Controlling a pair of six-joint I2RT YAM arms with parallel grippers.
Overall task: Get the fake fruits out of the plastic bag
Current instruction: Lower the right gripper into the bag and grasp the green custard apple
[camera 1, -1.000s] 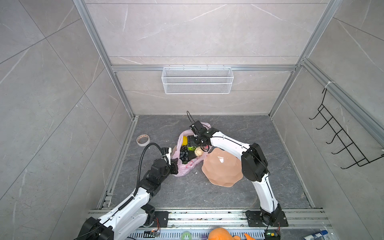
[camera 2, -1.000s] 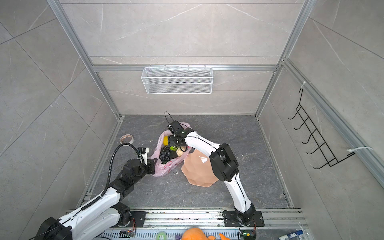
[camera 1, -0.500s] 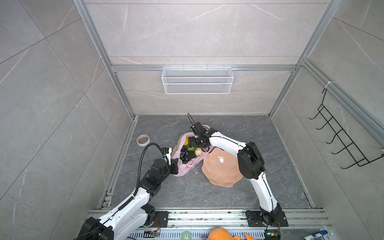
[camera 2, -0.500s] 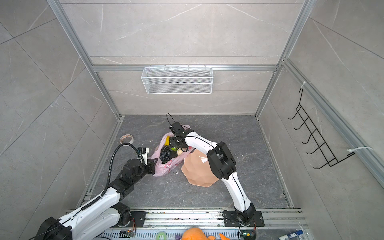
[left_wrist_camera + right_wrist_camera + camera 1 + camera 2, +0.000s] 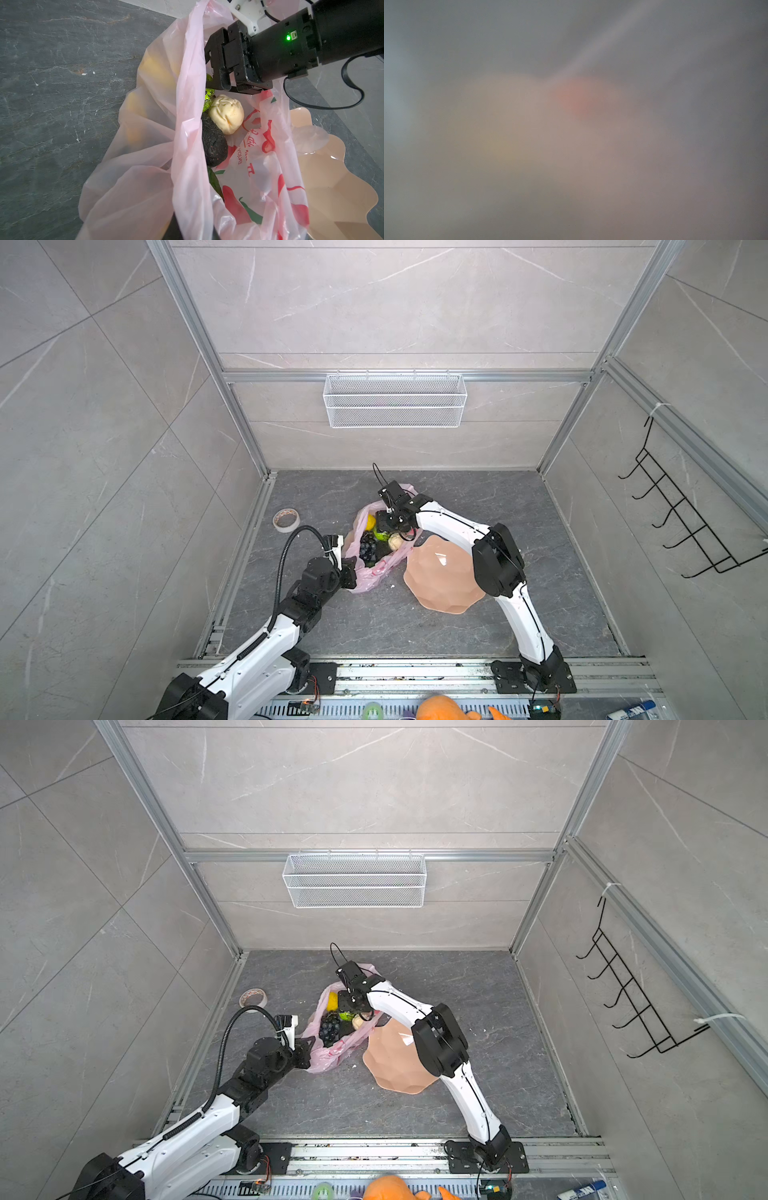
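Pinching the plastic bag (image 5: 365,581) by its rim, our left gripper (image 5: 351,570) stays clamped shut on the film. To its right, the right gripper (image 5: 228,90) has edged deeper into the mouth, over the bumpy green fruit (image 5: 208,98); we cannot tell whether its jaws grip. The fake fruits (image 5: 370,548) we see remain bagged: 0 out.

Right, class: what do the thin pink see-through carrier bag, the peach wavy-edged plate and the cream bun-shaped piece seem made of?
Pink carrier bag: thin plastic film, translucent and crinkled. Peach wavy-edged plate: probably hard plastic, glossy highlights. Cream bun-shaped piece: perhaps moulded plastic or foam, matte, pleated.
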